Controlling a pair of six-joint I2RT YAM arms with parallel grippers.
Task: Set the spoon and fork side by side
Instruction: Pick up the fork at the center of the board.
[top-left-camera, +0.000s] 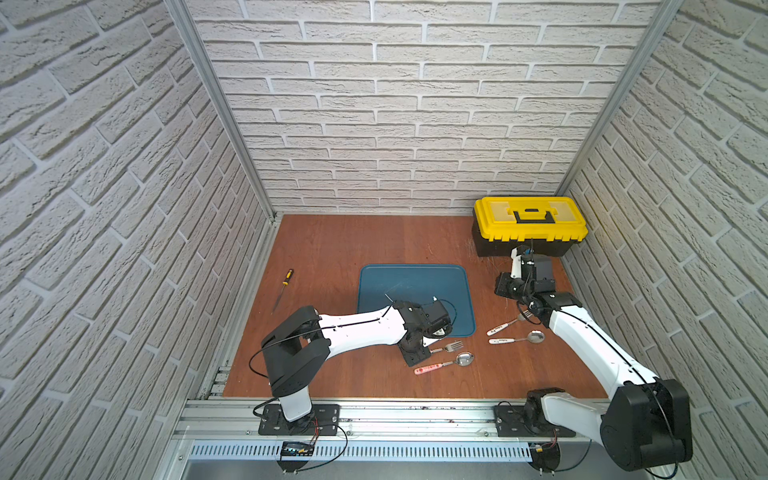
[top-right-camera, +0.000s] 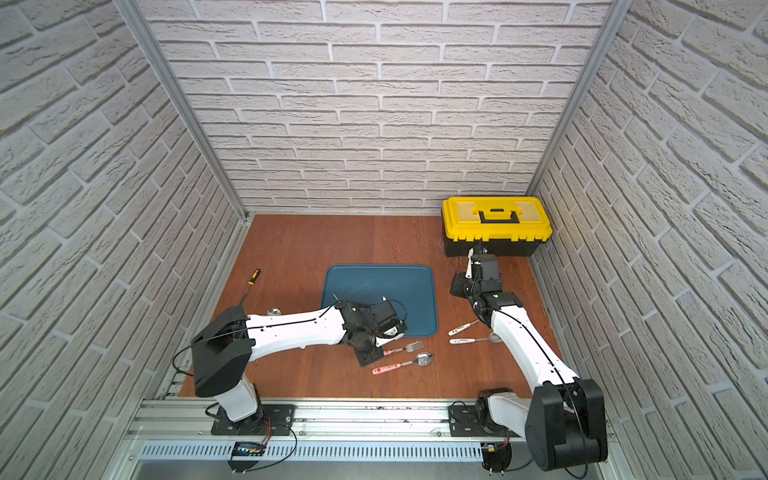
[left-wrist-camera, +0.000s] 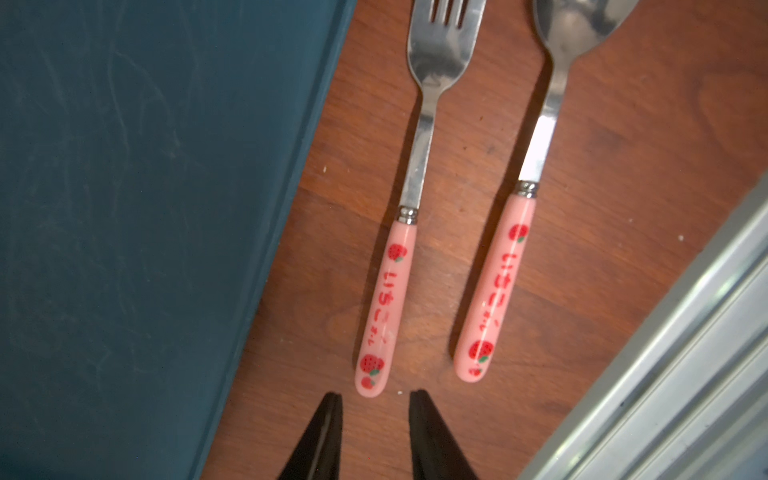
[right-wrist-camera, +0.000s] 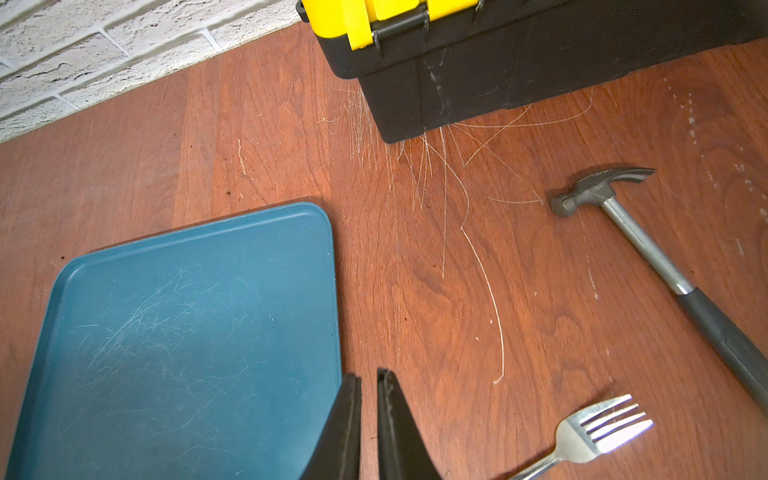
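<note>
- While the left hand hangs released and empty, its jaws slightly apart, it sits just behind the handle end of the pink fork.
- Pink fork and pink spoon lie side by side on the counter, not touching, heads the same way, the fork nearer the blue tray.
- Right hand is clenched on nothing, to the right of the tray.

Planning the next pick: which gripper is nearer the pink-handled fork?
Left. The left gripper hovers at the handle end of the pink-handled fork; the right gripper is farther, beside the tray.
</note>
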